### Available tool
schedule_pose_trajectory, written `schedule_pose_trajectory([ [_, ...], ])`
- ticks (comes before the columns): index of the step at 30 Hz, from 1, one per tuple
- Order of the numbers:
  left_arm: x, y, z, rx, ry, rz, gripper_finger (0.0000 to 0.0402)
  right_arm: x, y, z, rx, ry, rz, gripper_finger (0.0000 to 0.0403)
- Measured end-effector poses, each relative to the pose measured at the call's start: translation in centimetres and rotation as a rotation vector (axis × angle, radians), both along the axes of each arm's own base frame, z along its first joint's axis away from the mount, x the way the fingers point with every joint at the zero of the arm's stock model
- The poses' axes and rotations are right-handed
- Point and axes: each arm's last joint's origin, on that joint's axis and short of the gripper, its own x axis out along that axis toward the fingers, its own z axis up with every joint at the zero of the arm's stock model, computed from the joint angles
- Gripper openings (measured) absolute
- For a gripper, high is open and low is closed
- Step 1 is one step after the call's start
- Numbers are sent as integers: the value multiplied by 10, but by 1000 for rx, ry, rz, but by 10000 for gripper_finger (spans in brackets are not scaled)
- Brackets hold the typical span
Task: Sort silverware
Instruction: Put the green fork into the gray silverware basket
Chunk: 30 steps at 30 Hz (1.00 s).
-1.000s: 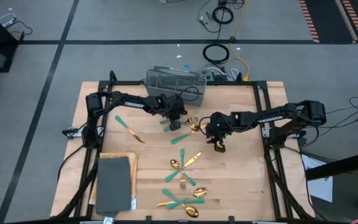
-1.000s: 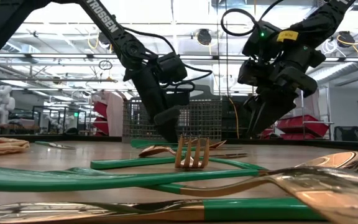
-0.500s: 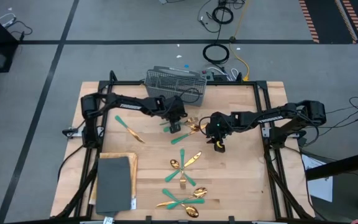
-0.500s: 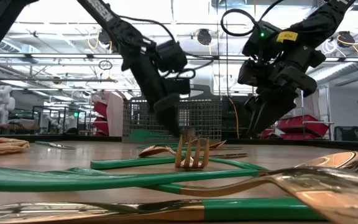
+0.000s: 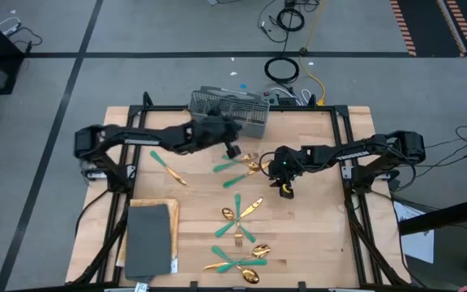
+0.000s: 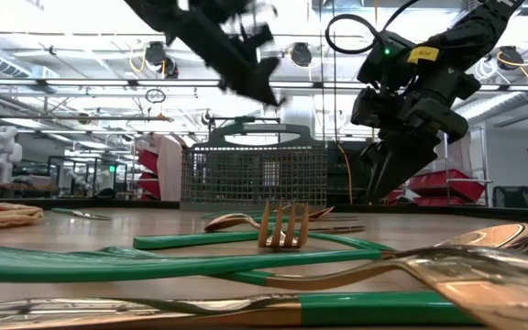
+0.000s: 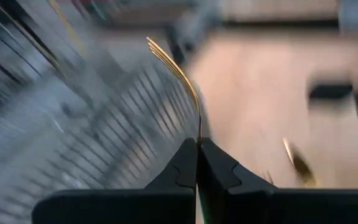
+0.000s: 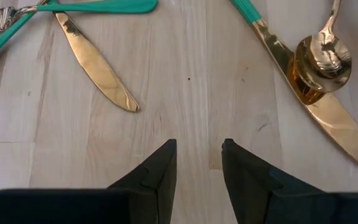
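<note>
The silverware, gold heads on teal handles, lies in loose clusters on the wooden table (image 5: 314, 235): one at mid-table (image 5: 242, 166), two nearer the front (image 5: 242, 209) (image 5: 237, 258), and a single knife (image 5: 167, 169) at the left. My left gripper (image 5: 232, 150) (image 6: 264, 87) is raised by the grey mesh basket (image 5: 229, 109) and shut on a gold fork (image 7: 176, 74). My right gripper (image 5: 286, 191) (image 8: 197, 155) hovers open over bare wood, between a knife (image 8: 95, 71) and a knife with a spoon (image 8: 319, 59). My left gripper pinches the fork at its neck (image 7: 199, 132), just below the gold head, between its two fingertips. The curved tines stick out past the fingertips, seen edge-on. The fork is lifted clear of the table; the fingers hide its handle.
The mesh basket (image 6: 255, 174) stands at the table's far edge. A grey pad on a tan cloth (image 5: 148, 239) lies at the front left. Bare wood lies at the right of the table, beyond my right gripper.
My left gripper has risen almost straight up from the mid-table cluster, tipping from pointing steeply down to nearer level. It has carried the fork up off the table.
</note>
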Motion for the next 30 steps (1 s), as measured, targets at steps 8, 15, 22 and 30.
schedule_pose_trajectory([
  [8,-57,14,-23,362,-438,270,4,0,0,0,0,0,-2,118],
  [15,-92,30,-55,548,-509,406,4,1,0,1,-2,-9,-2,118],
  [22,-86,45,-60,578,-476,446,4,3,0,2,2,-38,-8,118],
  [30,-90,70,-72,550,-448,531,4,4,-1,3,1,-56,-8,118],
])
